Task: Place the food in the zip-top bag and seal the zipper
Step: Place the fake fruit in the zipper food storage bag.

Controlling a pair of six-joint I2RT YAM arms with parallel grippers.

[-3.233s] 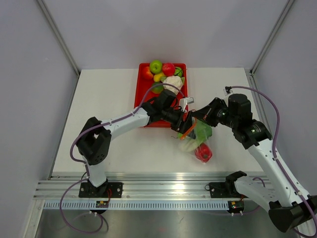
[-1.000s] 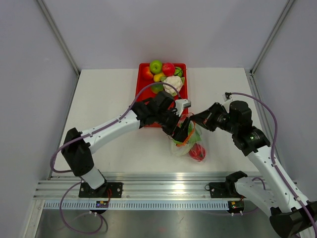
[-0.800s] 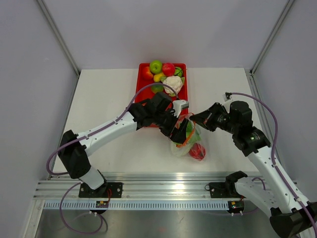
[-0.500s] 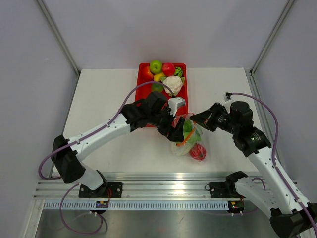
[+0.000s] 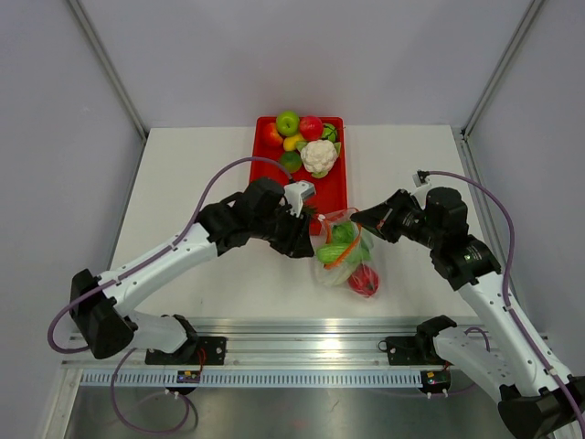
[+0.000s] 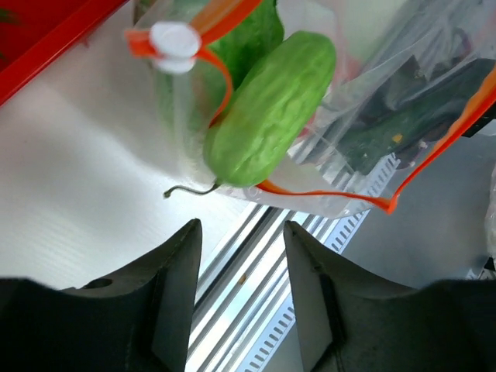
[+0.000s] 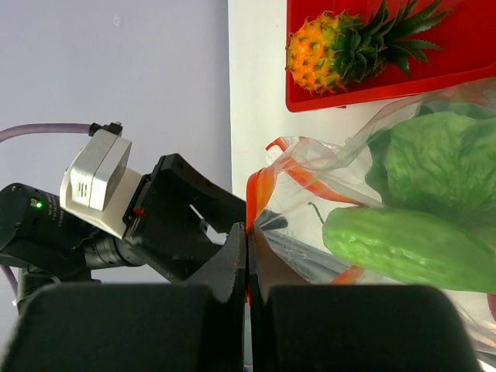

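Observation:
The clear zip-top bag (image 5: 343,256) hangs from my right gripper over the white table in front of the red tray. The lettuce (image 5: 355,234), the green cucumber piece (image 5: 336,251) and the red tomato (image 5: 363,280) are in it; the cucumber lies at its open mouth. My right gripper (image 5: 359,220) is shut on the orange-red zipper strip (image 7: 249,203) and holds that edge up. My left gripper (image 5: 307,244) is open and empty, just left of the bag. In the left wrist view the cucumber (image 6: 271,108) lies beyond my open gripper (image 6: 240,232), over the zipper strip (image 6: 434,159), next to its white slider (image 6: 174,39).
The red tray (image 5: 335,190) behind the bag holds a white cauliflower (image 5: 318,155), a green apple (image 5: 288,122) and other toy fruit. A pineapple (image 7: 349,46) lies in the tray (image 7: 465,74) in the right wrist view. The table's front rail lies close below the bag.
My left gripper has come out of the bag's mouth and drawn back to the left, empty. The cucumber stays at the mouth. The right gripper still holds the zipper edge.

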